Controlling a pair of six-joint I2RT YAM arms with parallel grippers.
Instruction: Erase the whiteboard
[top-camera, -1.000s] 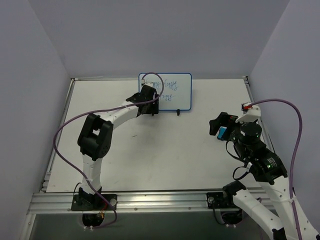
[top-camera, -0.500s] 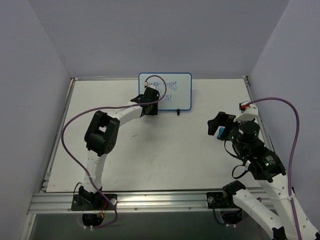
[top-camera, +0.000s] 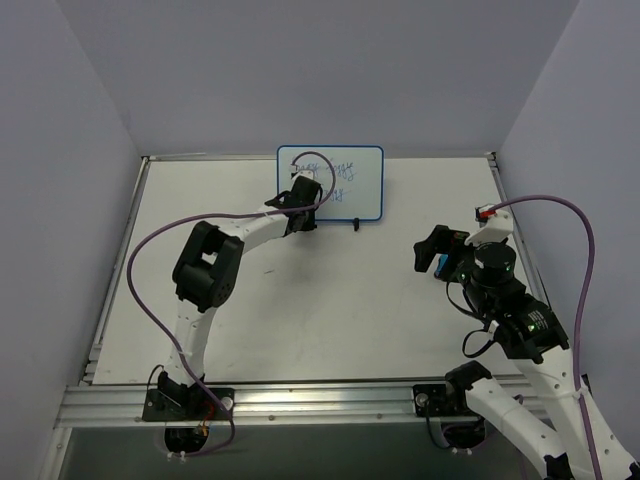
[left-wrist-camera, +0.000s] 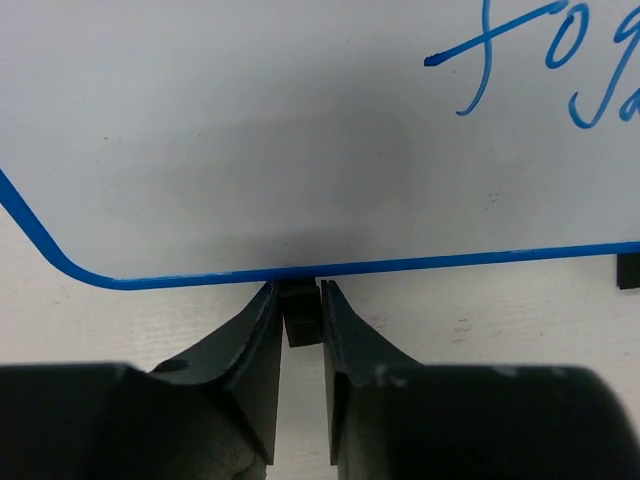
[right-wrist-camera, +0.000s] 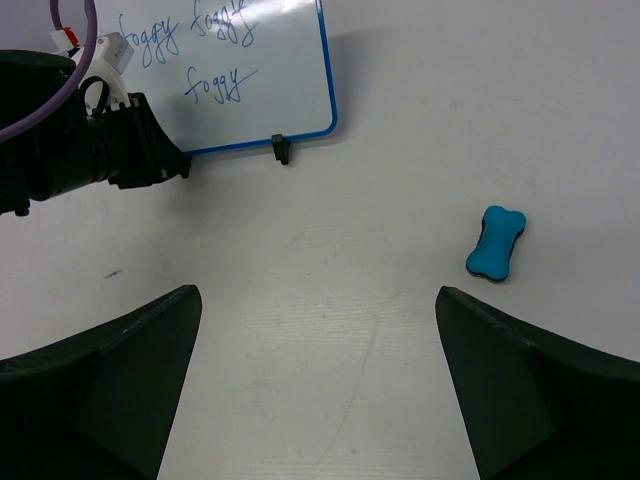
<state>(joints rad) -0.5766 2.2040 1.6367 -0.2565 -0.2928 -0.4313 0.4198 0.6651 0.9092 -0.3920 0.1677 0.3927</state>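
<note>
Where white table (top-camera: 300, 320) meets grey wall (top-camera: 330, 70), whiteboard (top-camera: 358, 195) stands (w/ scribbles (top-camera: 341, 168)).

On my overhead feed the whiteboard (top-camera: 345, 185) stands at the far edge of the table (top-camera: 330, 310), with faint blue writing on it. My left gripper (top-camera: 306, 222) sits at the board's lower left corner and hides it; its fingers are nearly closed. One black foot (top-camera: 357, 222) shows to its right. My right gripper (top-camera: 436, 252) hangs well apart on the right, beside a small blue object (top-camera: 441, 265).
</note>
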